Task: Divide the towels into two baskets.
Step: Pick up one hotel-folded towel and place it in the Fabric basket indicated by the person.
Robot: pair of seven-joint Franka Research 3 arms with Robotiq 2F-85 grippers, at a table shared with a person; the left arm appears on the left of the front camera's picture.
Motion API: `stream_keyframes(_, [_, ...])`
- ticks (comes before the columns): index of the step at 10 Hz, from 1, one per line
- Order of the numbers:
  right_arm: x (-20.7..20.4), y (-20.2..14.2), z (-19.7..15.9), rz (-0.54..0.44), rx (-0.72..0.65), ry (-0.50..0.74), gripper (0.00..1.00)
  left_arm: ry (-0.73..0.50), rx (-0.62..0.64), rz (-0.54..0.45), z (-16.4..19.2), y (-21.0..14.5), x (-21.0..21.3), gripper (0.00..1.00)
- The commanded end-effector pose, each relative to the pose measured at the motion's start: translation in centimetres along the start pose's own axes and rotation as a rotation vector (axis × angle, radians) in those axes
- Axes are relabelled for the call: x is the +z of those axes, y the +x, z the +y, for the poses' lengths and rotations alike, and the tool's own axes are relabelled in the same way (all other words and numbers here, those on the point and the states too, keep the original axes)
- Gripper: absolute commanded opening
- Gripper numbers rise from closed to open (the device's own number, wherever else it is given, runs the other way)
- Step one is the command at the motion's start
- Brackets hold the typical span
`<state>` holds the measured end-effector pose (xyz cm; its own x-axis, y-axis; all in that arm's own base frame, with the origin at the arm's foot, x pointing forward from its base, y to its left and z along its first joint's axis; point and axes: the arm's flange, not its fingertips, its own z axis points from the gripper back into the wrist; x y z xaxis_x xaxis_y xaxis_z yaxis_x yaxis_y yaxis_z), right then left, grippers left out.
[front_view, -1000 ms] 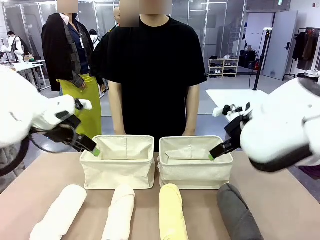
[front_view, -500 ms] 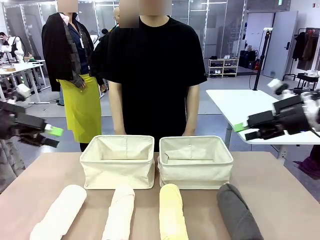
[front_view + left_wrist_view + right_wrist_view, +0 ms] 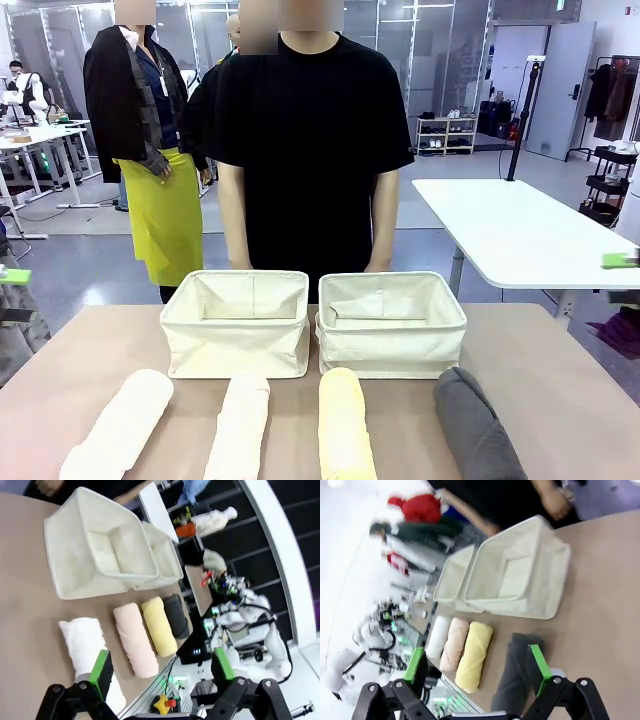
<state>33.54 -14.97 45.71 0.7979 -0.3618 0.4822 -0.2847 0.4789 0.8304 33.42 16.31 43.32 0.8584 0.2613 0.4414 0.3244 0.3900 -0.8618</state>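
Broadly, the brown desk (image 3: pixel 560 400) spanned the front view, with a white table (image 3: pixel 500 225) behind it to the right. One person (image 3: pixel 310 150) in a black T-shirt stood at the desk's far edge, arms hanging down, directly behind the baskets. Left basket (image 3: pixel 235 335) and right basket (image 3: pixel 390 345) sat side by side at mid-desk, long sides facing the robot. Their adjoining walls were touching or very nearly so. Both stood upright with open tops.

All four towels lay on the desk outside the baskets, in one spaced row along the near edge. Each was rolled and pointed roughly toward the baskets. From the robot's left:
- white towel (image 3: pixel 120 425), angled, near the left basket's outer corner
- cream towel (image 3: pixel 240 425), before the left basket's right half
- pale yellow towel (image 3: pixel 345 425), before the right basket's left corner, its far end just beside that basket's front wall
- dark grey towel (image 3: pixel 475 430), angled, before the right basket's outer corner

Left hand (image 3: pixel 162 666): fingers spread wide, gripping nothing, raised off the desk at its left side. Right hand (image 3: pixel 476 664): likewise spread wide, gripping nothing, raised at the right side. Both hung well apart from towels and baskets.
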Motion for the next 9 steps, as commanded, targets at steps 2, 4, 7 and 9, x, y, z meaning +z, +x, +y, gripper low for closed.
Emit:
stream_keyframes(2, [3.0,-4.1,-2.8,-0.090,-0.033,-0.013,1.00,0.002,0.035,-0.105,0.8,-0.9,2.3,1.00])
stream_keyframes(4, [8.9,-5.6,-4.0,-0.211,-0.067,-0.087,1.00,0.030,0.109,-0.183,2.5,-1.6,5.1,1.00])
stream_keyframes(7, [13.5,-6.8,-4.7,-0.291,-0.104,-0.151,1.00,0.096,0.168,-0.258,2.6,-3.6,8.1,1.00])
stream_keyframes(9, [14.8,-7.2,-4.9,-0.331,-0.130,-0.169,1.00,0.148,0.182,-0.273,1.7,-4.1,9.5,1.00])
